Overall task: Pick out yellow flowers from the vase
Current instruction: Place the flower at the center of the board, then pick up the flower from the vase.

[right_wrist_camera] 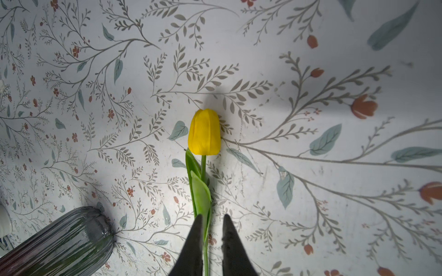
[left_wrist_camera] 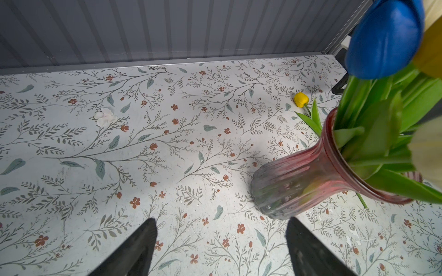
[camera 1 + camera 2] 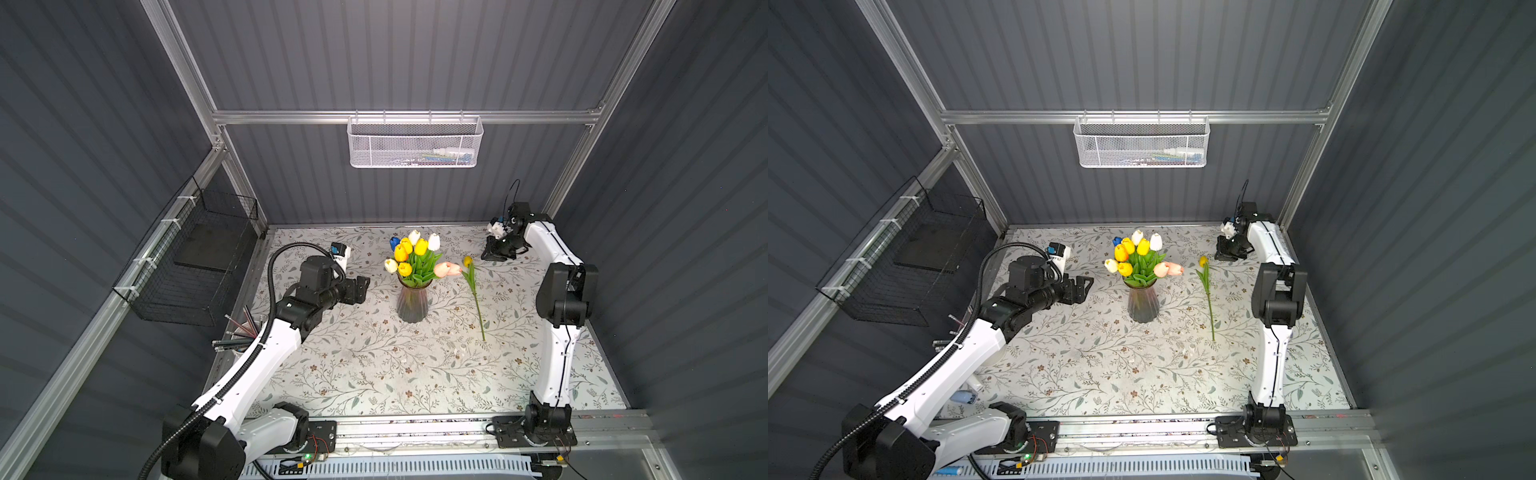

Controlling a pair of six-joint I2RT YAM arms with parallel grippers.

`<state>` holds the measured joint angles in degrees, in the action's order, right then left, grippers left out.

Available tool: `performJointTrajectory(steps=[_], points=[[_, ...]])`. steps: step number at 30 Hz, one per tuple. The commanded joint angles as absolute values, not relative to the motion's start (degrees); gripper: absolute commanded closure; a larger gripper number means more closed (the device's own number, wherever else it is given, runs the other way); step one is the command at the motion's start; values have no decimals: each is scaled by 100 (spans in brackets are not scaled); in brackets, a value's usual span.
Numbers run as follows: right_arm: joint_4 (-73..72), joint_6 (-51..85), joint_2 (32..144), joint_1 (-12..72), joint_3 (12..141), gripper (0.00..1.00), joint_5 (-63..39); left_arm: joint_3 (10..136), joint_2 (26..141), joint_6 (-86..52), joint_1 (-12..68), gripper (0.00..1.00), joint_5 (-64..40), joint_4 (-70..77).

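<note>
The smoky ribbed glass vase point(image 3: 412, 305) point(image 3: 1143, 305) stands mid-table, holding several yellow flowers point(image 3: 401, 252) among other tulips. One more yellow flower point(image 3: 468, 261) point(image 1: 204, 131) lies flat on the table to the vase's right, stem pointing toward the front. My right gripper point(image 1: 212, 217) point(image 3: 496, 249) hovers at the back right over that lying flower. Its jaws are slightly apart, and the green stem shows in the gap without being pinched. My left gripper point(image 2: 221, 229) point(image 3: 361, 289) is wide open and empty, just left of the vase point(image 2: 299, 186).
White, pink point(image 3: 446, 269) and blue point(image 2: 385, 40) tulips share the vase. A loose white petal point(image 2: 105, 117) lies on the floral tabletop. A cup of pencils point(image 3: 241, 336) stands at the left edge, a black wire basket point(image 3: 195, 266) hangs on the left wall, and a white mesh basket point(image 3: 415, 143) on the back wall.
</note>
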<state>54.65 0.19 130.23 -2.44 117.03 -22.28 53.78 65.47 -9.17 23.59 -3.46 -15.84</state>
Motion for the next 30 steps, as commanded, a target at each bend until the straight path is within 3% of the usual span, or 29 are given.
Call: performJointTrajectory(steps=[1, 15, 26, 30], points=[[5273, 91, 12727, -229, 11429, 80, -2224, 5274, 6520, -846, 2382, 14, -273, -1655], [3264, 220, 10271, 153, 8802, 55, -1987, 5425, 6872, -1026, 2372, 13, -435, -1407], [1780, 53, 7726, 729, 6505, 26, -1289, 5544, 7079, -1050, 2378, 11, -865, -1154], [1543, 154, 6916, 908, 5985, 22, -1234, 5624, 7228, -1132, 2372, 10, -928, -1040]])
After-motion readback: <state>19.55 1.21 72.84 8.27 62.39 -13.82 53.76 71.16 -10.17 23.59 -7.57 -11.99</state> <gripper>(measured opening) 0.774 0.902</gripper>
